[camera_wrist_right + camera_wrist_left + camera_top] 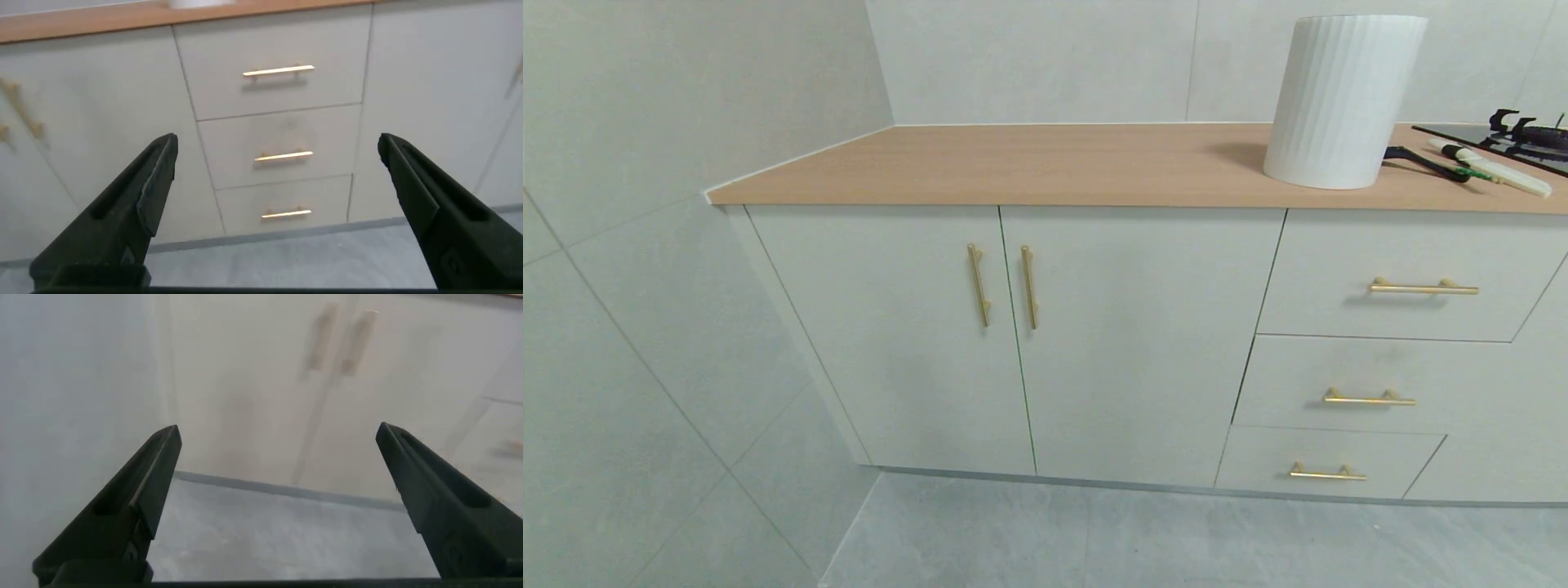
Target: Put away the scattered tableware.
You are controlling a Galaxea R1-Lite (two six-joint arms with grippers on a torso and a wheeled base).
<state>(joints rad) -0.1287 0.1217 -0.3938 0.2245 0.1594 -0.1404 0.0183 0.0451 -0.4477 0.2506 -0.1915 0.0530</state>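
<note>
The left gripper (pixel 276 434) and right gripper (pixel 276 140) both hung low before the cabinet (pixel 1013 343), fingers spread wide and empty, while the utensils (pixel 1470 163) lay on the countertop (pixel 1013 163) just beside the tall white holder (pixel 1339 98). Coming up from there, an arm might have clipped the counter edge or tipped the holder. The thin, flat utensils could also have slid away from closing fingers.

- A tall white ribbed holder (pixel 1342 98) stands upright near the desk's (pixel 1013 163) front edge, toward its right end.
- A black-handled utensil (pixel 1425 163) and a cream-handled utensil (pixel 1499 169) lie flat just right of it.
</note>
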